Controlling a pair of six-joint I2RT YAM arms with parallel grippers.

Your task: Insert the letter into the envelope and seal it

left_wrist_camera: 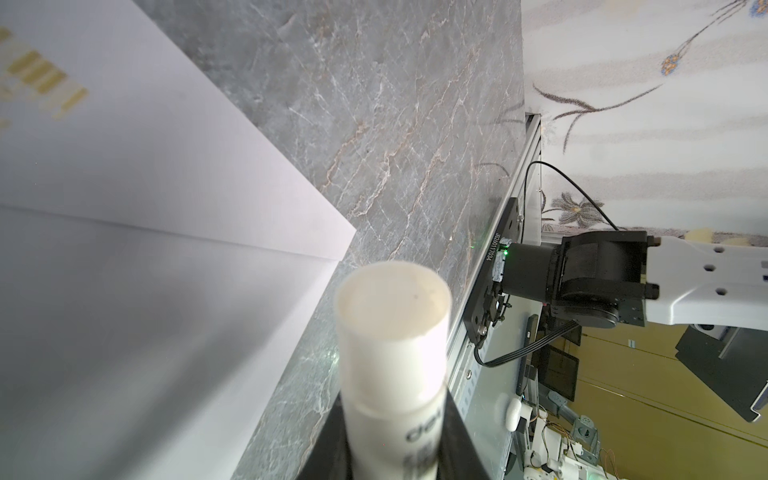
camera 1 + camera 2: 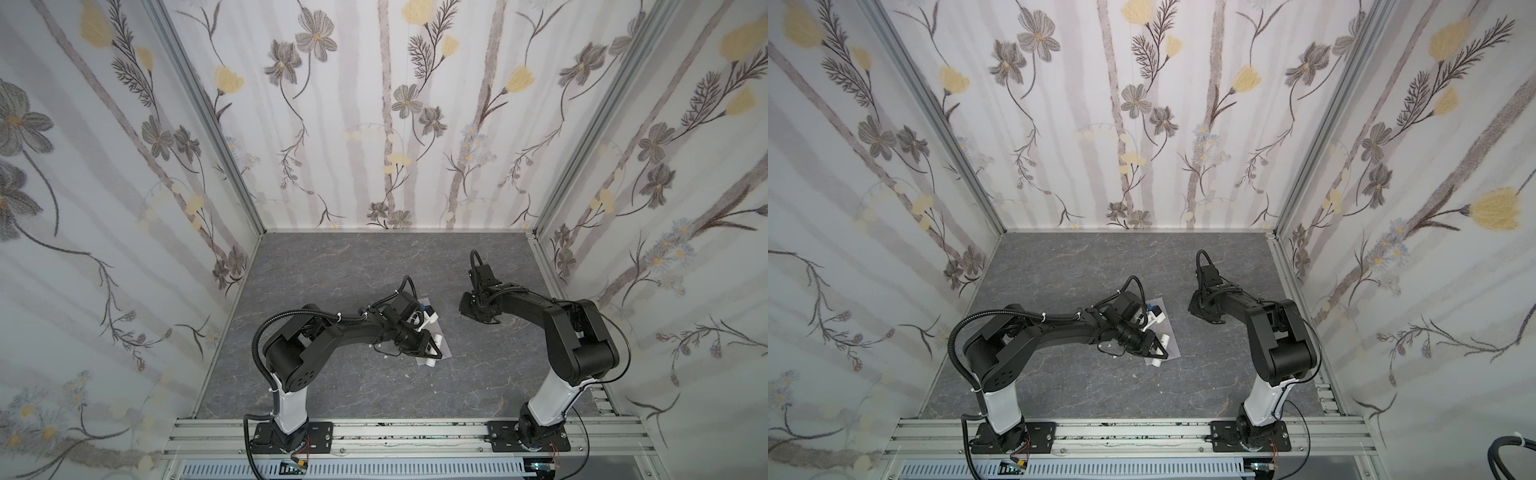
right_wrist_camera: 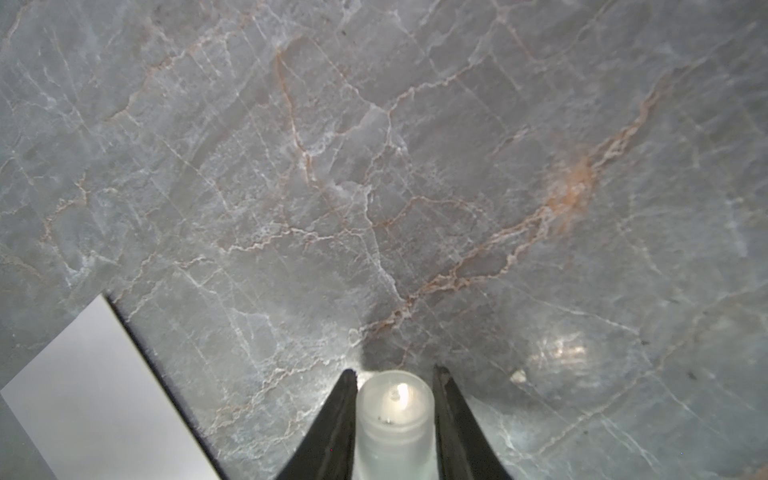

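The grey-lavender envelope (image 2: 445,351) (image 2: 1173,347) lies mid-table under my left gripper (image 2: 433,351) (image 2: 1158,351). In the left wrist view its flap (image 1: 174,158) stands open beside its body (image 1: 124,332). My left gripper (image 1: 395,457) is shut on a white glue stick (image 1: 392,332) (image 2: 431,363), whose uncapped end is just off the envelope's edge. To the right, low over bare table, my right gripper (image 2: 478,311) (image 3: 395,374) is shut on the translucent glue-stick cap (image 3: 395,411). An envelope corner (image 3: 91,395) shows nearby. The letter is out of view.
The grey marble table (image 2: 374,266) is boxed in by flowered walls on three sides. An aluminium rail (image 2: 395,436) with both arm bases runs along the front. The right arm's base (image 1: 582,274) stands beyond the glue stick in the left wrist view.
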